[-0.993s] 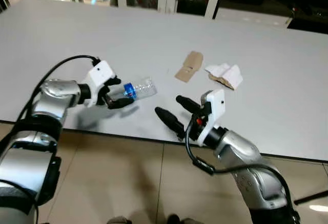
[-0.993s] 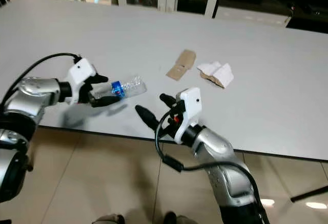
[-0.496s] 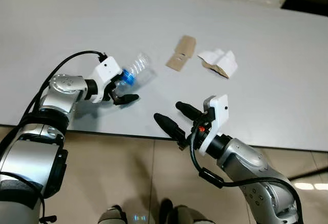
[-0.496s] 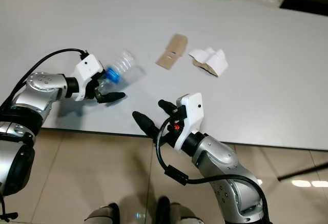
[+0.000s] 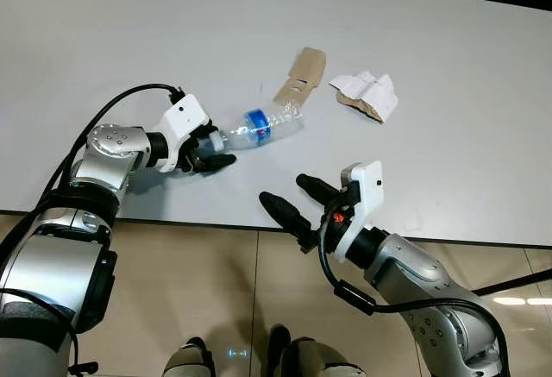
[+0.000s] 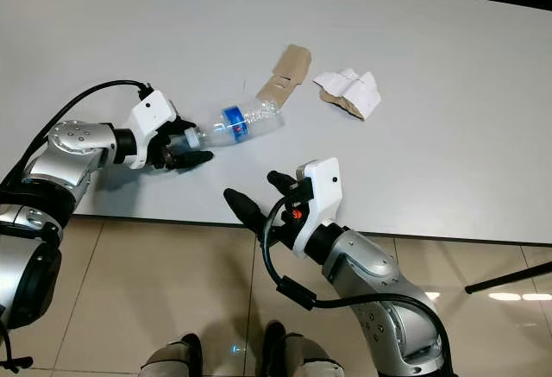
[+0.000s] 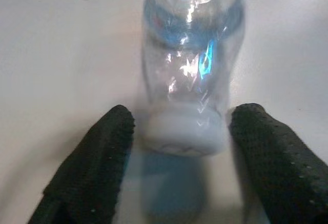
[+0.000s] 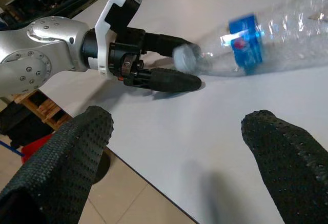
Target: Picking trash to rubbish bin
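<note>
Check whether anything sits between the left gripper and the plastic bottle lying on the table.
Nothing visible does. The left gripper is already at the plastic bottle, its open black fingers on either side of the capped end. The brown cardboard piece lies past the bottle's far end, out of the gripper's way.

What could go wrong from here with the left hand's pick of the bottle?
The left hand brackets only the capped neck of the plastic bottle, with gaps beside both fingers; the smooth, lying bottle may roll or slip out as they close. Its far end lies at the brown cardboard piece, so a nudge could push that along the table. The right hand hangs open off the table's front edge, unable to steady anything.
</note>
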